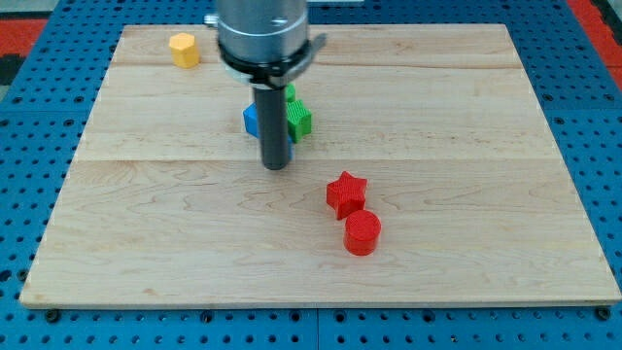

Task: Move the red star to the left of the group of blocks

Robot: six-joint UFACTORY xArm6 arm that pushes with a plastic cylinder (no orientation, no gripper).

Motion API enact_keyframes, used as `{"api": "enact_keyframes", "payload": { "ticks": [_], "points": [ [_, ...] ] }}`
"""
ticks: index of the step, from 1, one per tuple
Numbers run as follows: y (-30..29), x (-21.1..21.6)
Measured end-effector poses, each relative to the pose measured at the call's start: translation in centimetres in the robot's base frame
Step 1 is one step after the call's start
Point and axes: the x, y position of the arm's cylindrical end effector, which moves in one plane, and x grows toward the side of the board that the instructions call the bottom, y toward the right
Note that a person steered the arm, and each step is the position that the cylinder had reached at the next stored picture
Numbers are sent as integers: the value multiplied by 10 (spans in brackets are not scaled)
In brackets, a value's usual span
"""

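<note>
The red star (345, 192) lies on the wooden board (146, 224), right of centre. A red cylinder (362, 232) sits just below and right of it, almost touching. My tip (276, 165) is down on the board, left of and slightly above the red star, with a gap between them. Directly behind the rod sit a blue block (251, 120) and a green block (297, 118), both partly hidden by the rod, so their shapes are unclear. My tip stands just below these two blocks.
A yellow hexagonal block (184, 49) sits near the board's top left corner. The board rests on a blue perforated table (39, 126). The arm's wide grey body (262, 34) covers the top middle of the view.
</note>
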Motion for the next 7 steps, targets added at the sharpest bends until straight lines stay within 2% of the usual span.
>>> {"api": "enact_keyframes", "payload": {
  "ticks": [1, 2, 3, 4, 5, 7],
  "points": [
    [11, 29],
    [85, 50],
    [80, 36],
    [136, 20],
    [185, 56],
    [131, 93]
  ]
}}
